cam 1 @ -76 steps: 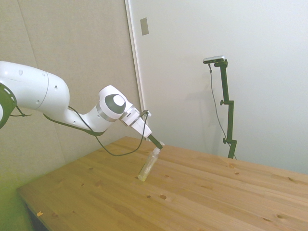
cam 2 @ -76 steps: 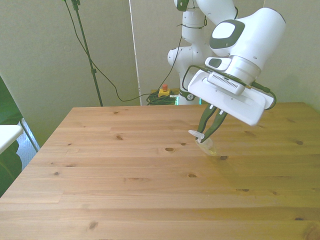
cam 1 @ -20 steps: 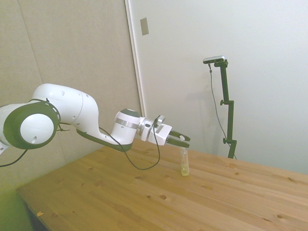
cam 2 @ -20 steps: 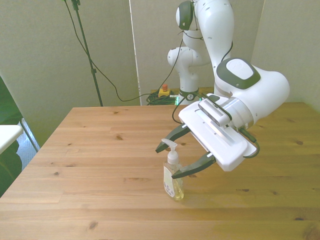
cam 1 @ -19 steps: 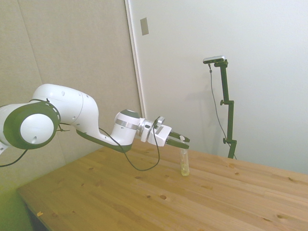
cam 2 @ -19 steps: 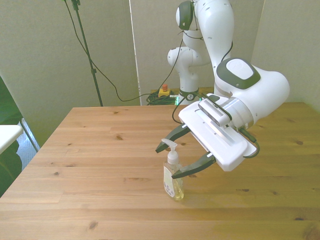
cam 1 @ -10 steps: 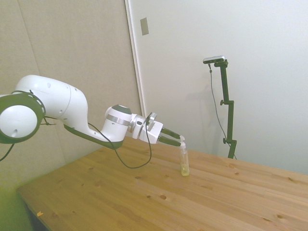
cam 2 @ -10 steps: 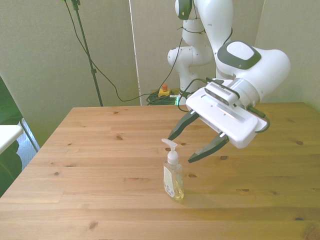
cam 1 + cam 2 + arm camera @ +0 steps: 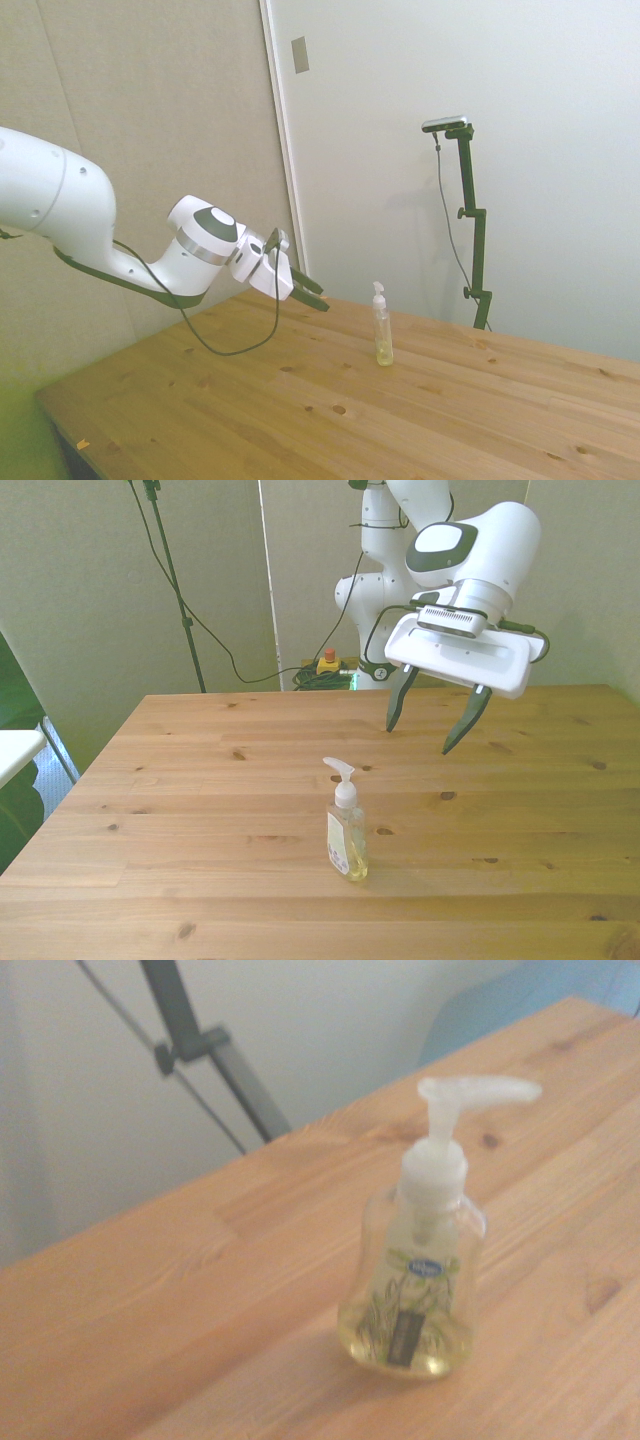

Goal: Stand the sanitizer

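Sanitizer (image 9: 346, 835) upright on table (image 9: 200, 810)

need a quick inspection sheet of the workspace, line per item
surface: wooden table, bare planks with knots
job's things: sanitizer standing upright on its base, pump top up, pale yellow liquid low in the bottle; free of the arm
clutter: nothing seen
end effector: end effector open, raised above the table behind the bottle, holding nothing
cables: black cable looped along the arm; cable bundle on the floor behind the table
surroundings: plain walls, camera on a stand in side view
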Robot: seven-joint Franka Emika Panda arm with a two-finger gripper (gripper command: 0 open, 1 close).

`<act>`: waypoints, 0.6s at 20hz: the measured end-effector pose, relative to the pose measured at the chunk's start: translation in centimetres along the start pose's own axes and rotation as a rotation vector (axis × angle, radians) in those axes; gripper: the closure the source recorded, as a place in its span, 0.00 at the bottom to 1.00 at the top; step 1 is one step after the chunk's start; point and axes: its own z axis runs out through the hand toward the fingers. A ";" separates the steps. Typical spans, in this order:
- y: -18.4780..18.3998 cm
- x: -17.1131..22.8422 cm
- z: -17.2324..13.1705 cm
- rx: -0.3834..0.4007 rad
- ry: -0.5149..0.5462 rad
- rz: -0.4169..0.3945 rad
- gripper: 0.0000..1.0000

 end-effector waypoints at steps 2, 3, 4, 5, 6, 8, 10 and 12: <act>1.6 0.0 -0.8 -0.023 -0.067 -0.060 0.00; 2.3 -0.1 -1.1 -0.032 -0.100 -0.089 0.00; 3.0 -0.2 -1.3 -0.038 -0.133 -0.117 0.00; 3.6 -0.2 -1.5 -0.045 -0.164 -0.144 0.00; 4.1 -0.1 -1.7 -0.053 -0.195 -0.172 0.00; 5.0 0.1 -2.0 -0.063 -0.258 -0.227 0.00; 5.5 0.7 -2.5 -0.063 -0.321 -0.283 0.00; 5.7 1.7 -3.1 -0.066 -0.385 -0.344 0.00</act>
